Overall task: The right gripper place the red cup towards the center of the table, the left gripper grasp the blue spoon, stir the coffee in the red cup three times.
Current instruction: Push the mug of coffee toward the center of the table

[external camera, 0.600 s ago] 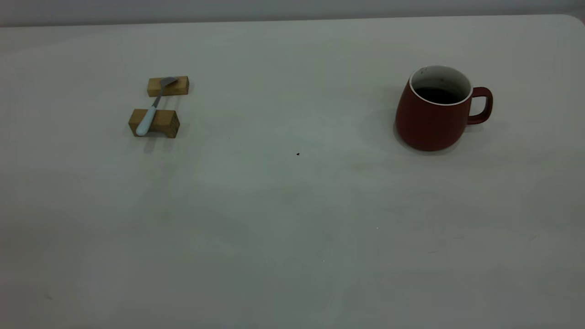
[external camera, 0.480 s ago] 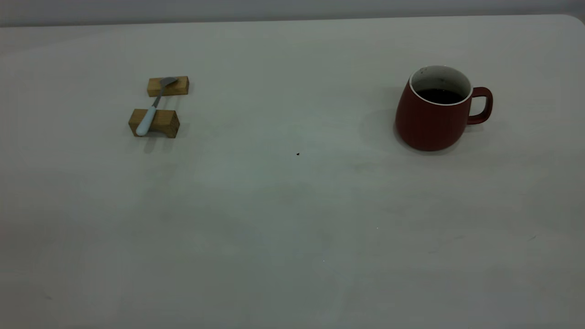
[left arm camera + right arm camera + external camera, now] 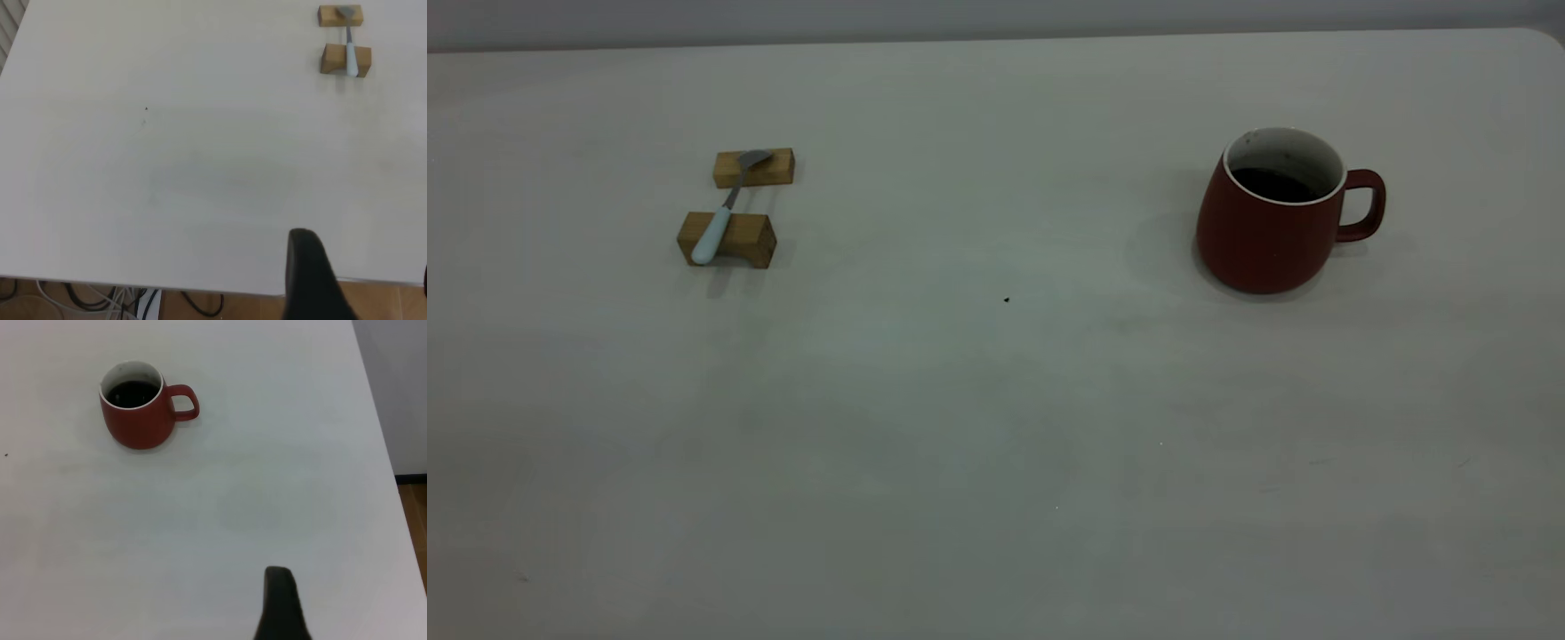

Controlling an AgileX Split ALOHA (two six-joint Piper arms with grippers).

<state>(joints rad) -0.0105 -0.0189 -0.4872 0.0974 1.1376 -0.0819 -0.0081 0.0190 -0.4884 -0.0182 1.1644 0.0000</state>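
The red cup [image 3: 1270, 227] stands upright at the right of the table [image 3: 996, 400], its handle turned to the right, with dark coffee [image 3: 1276, 184] inside. In the right wrist view the red cup [image 3: 139, 413] is far from my right gripper [image 3: 360, 587]; only one black finger [image 3: 280, 603] shows, with nothing beside it. The blue spoon [image 3: 721, 220] lies across two wooden blocks at the left. In the left wrist view the blue spoon [image 3: 349, 50] is far off. My left gripper [image 3: 365, 252] hangs open and empty over the table's near edge. Neither gripper shows in the exterior view.
Two tan wooden blocks [image 3: 727, 239] [image 3: 754, 168] carry the spoon. A small dark speck [image 3: 1006, 300] marks the table's middle. The table edge [image 3: 200, 288] is close to the left gripper, with cables and floor below it. The table's right edge [image 3: 383, 447] runs beside the right gripper.
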